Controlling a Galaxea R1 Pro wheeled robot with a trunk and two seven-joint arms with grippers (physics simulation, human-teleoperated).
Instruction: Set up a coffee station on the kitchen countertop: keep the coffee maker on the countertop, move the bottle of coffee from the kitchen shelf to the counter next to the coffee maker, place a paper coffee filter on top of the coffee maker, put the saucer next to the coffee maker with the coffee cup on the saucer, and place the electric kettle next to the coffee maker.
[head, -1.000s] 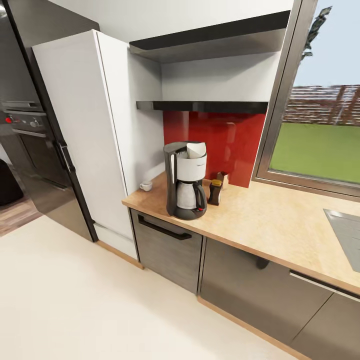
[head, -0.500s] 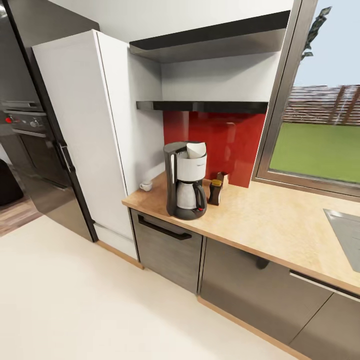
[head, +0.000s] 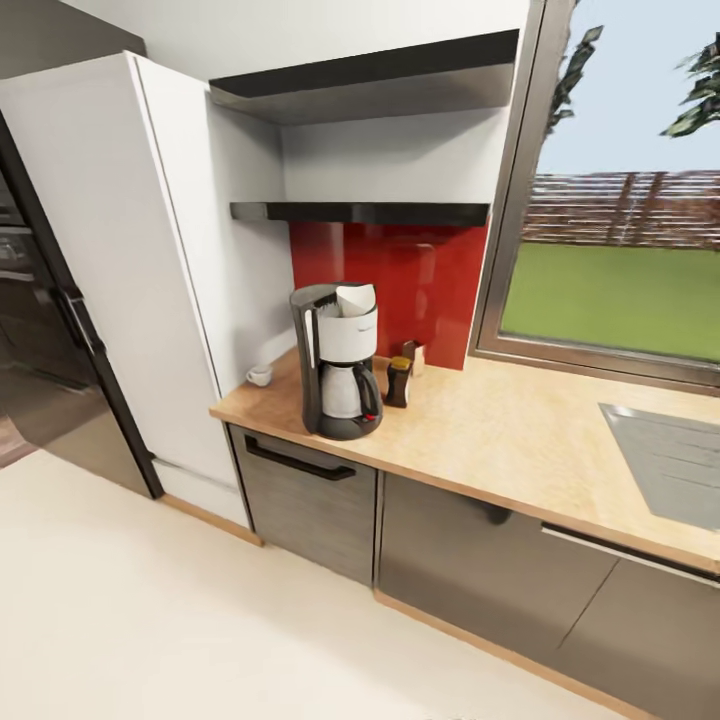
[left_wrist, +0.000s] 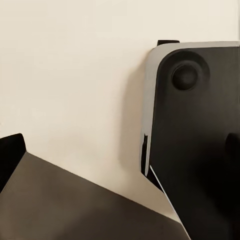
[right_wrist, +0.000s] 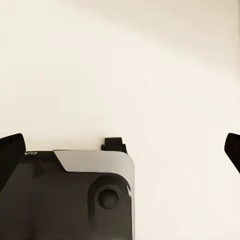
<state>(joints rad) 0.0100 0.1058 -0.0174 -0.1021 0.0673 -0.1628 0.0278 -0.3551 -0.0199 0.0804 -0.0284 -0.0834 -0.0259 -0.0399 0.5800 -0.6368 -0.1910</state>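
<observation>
The black and white coffee maker (head: 337, 368) stands on the wooden countertop (head: 500, 435) near its left end. A white paper coffee filter (head: 356, 298) sits on top of it. Just to its right stands the dark bottle of coffee (head: 399, 382). A small white coffee cup (head: 260, 375) sits on the counter at the back left, by the tall white cabinet; I cannot make out a saucer under it. My left gripper (left_wrist: 120, 150) and my right gripper (right_wrist: 120, 147) both hang open over the cream floor, each holding nothing.
A small brown box (head: 415, 354) stands behind the bottle against the red backsplash. Two black shelves (head: 360, 212) hang above the counter. A grey sink (head: 668, 462) lies at the counter's right. A dark oven unit (head: 50, 330) is at the left. The robot's base (left_wrist: 200, 140) is beneath the grippers.
The whole head view has shifted, so the counter and its things sit further left in the picture. Nothing on the counter has moved.
</observation>
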